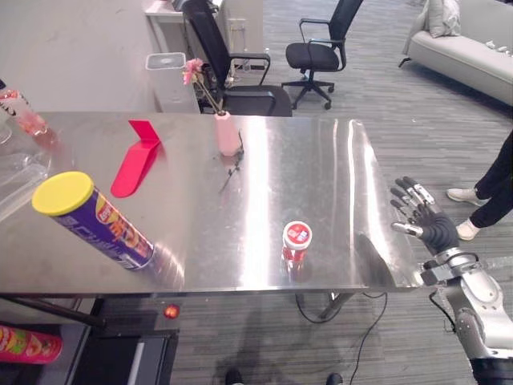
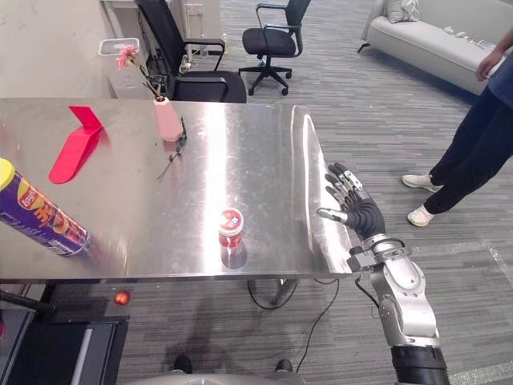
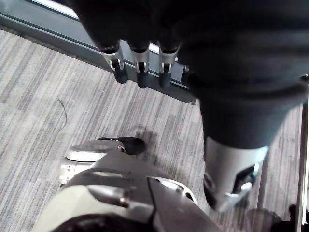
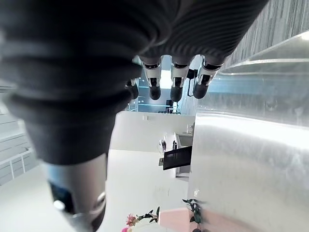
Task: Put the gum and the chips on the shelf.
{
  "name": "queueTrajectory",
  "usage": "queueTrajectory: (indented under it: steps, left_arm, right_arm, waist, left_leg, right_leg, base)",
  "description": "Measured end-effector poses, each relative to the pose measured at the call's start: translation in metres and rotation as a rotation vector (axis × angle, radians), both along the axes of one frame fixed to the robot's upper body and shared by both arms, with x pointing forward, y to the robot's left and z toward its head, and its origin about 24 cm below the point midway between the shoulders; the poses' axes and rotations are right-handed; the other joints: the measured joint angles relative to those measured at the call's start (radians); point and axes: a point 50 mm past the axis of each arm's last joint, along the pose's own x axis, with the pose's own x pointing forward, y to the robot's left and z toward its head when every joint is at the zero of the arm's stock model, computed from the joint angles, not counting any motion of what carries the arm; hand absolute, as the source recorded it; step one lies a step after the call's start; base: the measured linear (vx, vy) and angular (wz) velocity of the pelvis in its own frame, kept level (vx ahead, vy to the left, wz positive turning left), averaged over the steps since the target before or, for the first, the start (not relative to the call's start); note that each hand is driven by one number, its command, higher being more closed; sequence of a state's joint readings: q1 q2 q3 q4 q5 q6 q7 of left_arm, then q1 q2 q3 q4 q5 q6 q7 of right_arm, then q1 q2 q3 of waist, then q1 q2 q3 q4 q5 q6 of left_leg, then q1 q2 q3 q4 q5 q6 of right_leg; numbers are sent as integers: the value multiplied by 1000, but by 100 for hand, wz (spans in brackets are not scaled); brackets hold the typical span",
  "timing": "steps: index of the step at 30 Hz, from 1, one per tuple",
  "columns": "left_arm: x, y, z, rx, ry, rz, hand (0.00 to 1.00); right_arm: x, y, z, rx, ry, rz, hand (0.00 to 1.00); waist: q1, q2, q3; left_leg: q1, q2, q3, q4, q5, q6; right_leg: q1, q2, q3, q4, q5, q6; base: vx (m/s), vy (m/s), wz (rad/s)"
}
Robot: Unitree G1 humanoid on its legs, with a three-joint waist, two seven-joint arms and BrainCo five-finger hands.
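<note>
- Purple chips tube [image 1: 92, 220], yellow lid, orange lettering, stood on the steel surface's [image 1: 321, 160] left.
- Red-labelled gum jar [image 1: 296, 239] stood near its front edge.
- Right hand [image 1: 433, 227] beside the surface, fingers released; left hand's [image 3: 140, 60] fingers released.

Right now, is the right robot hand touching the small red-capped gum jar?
Apart: right eye view shows bare steel tabletop between right robot hand and jar.
</note>
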State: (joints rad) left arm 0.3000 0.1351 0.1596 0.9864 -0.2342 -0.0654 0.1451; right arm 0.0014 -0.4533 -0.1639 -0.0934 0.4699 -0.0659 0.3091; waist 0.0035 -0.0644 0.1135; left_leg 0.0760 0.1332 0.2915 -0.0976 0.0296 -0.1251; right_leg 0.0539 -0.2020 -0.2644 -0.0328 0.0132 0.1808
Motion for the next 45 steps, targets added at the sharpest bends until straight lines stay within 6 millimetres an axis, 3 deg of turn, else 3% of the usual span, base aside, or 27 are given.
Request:
queueTrajectory:
  steps: [7,10,18,34,45]
  left_arm:
    - [2,-4,0,-10,-10,2,0]
    - [2,-4,0,-8,-11,7,0]
    - [2,1,1,4,-13,15,0]
    - [3,4,2,15,-7,-10,0]
    - [3,4,2,16,-6,-22,0]
  right_arm:
    - [-2,-4,14,-134,-45,-11,0]
    - [-5,1,31,-278,-99,38,0]
    - [-1,8,48,-384,-142,122,0]
    - [2,46,20,-377,-43,319,0]
    - [3,52,2,-419,11,327,0]
  waist:
    - [-4,3,2]
    - [-4,-1,3]
    - [-6,-29,0]
    - [-2,-42,-7]
    - [16,-32,1]
  left_leg:
    - [5,0,6,0,0,0]
    - [5,1,7,-1,-1,-1]
    - [5,2,7,-1,0,0]
    - [-19,-6,-15,-1,5,5]
    - [-34,-7,-32,0,11,8]
  right_leg:
    - [0,-1,1,0,0,0]
    - [-1,0,1,-1,-1,-1]
    - [-1,2,0,0,0,-1]
    - [-9,-4,-21,-1,0,-1]
    - [-14,-6,-36,-1,0,-1]
  base:
    - [-11,-1,-2]
    - [0,0,0]
    - [0,0,0]
    - [0,0,3]
    - [-1,-2,3]
